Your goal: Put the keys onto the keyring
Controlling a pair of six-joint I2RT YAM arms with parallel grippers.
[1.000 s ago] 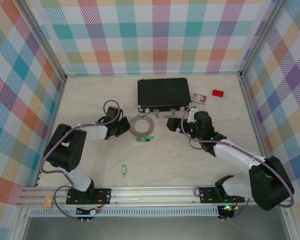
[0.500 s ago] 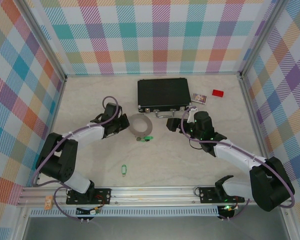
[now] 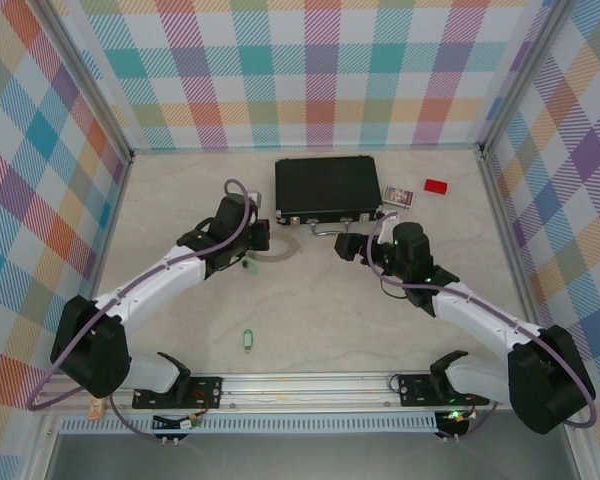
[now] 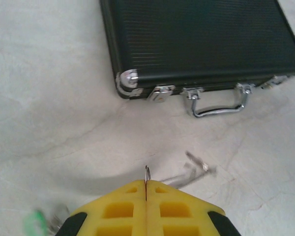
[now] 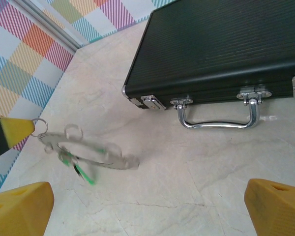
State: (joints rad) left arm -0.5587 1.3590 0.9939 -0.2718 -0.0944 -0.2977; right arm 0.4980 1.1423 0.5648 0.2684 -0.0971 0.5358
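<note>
My left gripper (image 3: 254, 243) is shut on the thin edge of the keyring (image 3: 283, 253) and holds it just in front of the black case. In the left wrist view the yellow fingers (image 4: 123, 209) press together on the metal rim (image 4: 147, 172). The right wrist view has the keyring (image 5: 96, 156) blurred above the table, with one green key (image 5: 81, 172) dangling from it. A second green key (image 3: 247, 341) lies loose on the table near the front rail. My right gripper (image 3: 352, 246) stands open to the right of the ring, and nothing is between its fingertips (image 5: 20, 206).
The black case (image 3: 327, 186) lies at the back centre with its metal handle (image 5: 217, 123) facing the arms. A small red block (image 3: 436, 186) and a small card (image 3: 397, 195) sit to its right. Plaid walls enclose the table on three sides.
The left arm has stretched out toward the case, taking the keyring and its hanging green key up off the table. The right arm has barely moved.
</note>
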